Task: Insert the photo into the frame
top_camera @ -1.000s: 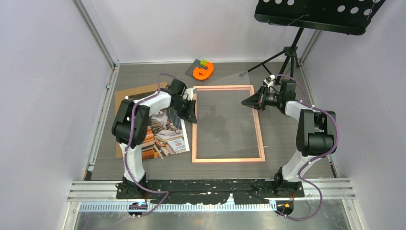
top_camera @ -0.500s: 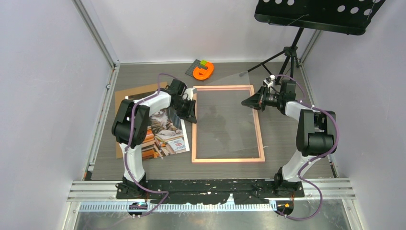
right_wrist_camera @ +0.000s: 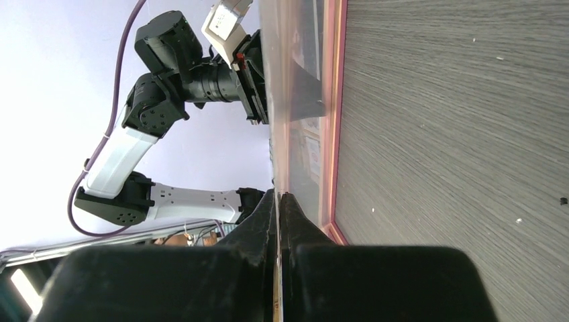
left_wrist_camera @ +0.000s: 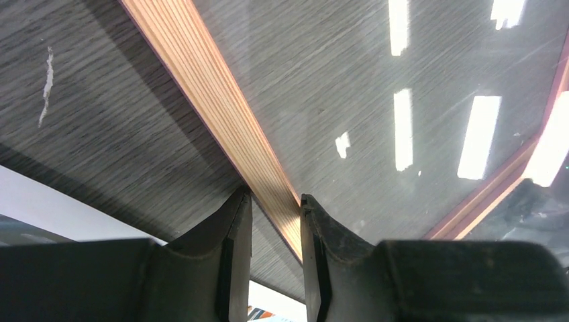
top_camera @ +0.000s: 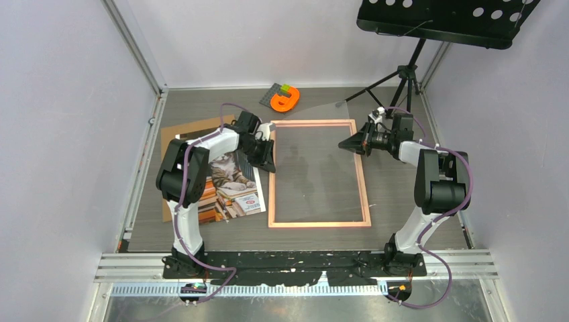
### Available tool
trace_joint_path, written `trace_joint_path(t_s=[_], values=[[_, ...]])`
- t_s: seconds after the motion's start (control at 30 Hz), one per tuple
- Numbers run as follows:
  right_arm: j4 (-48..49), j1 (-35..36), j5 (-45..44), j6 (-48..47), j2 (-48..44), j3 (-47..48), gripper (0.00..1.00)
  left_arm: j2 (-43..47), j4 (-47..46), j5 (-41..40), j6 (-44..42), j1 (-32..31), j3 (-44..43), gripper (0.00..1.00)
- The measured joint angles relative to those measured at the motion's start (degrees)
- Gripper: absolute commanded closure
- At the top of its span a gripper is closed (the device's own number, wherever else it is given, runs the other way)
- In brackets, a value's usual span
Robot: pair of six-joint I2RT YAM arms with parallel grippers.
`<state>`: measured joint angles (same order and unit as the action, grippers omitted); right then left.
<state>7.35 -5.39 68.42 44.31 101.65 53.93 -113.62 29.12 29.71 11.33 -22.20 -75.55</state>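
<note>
Grey wood-grain surface, pale walls; frame lies between the two grippers; left gripper nearly closed, fingers clamped astride the frame's left rail; right gripper pinched fully together on the edge of the clear pane, by the right rail; photo lies just left of the left gripper, on a brown backing board.

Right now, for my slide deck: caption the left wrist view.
Left hand pinching a rail of the pink frame, its clear pane mirroring ceiling lights over the dark wood-grain table.
</note>
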Motion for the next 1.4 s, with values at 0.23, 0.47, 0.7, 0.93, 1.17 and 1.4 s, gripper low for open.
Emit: trace_joint_path(t_s=[0.23, 0.47, 0.7, 0.93, 1.17, 1.4], values=[[0.0, 0.0, 0.5, 1.4, 0.0, 0.3, 0.94, 0.0, -0.3, -0.1, -0.2, 0.0, 0.1, 0.62], [1.7, 0.1, 0.5, 3.6, 0.0, 0.3, 0.94, 0.0, -1.0, 0.0, -0.3, 0.0, 0.5, 0.62], [2.5, 0.1, 0.4, 3.9, 0.9, 0.3, 0.94, 0.0, -1.2, 0.0, -0.3, 0.0, 0.6, 0.61], [2.4, 0.1, 0.2, 3.5, 2.2, 0.3, 0.94, 0.0, -1.2, 0.1, -0.3, 0.1, 0.6, 0.59], [-2.8, 0.0, -0.9, -2.3, 3.1, 1.5, 0.95, 0.0, -1.2, 0.3, -0.3, 0.1, 0.6, 0.59], [-11.1, 0.0, -3.1, -10.0, 3.9, 5.2, 0.94, 0.1, -1.1, 0.3, -0.3, 0.2, 0.6, 0.59]])
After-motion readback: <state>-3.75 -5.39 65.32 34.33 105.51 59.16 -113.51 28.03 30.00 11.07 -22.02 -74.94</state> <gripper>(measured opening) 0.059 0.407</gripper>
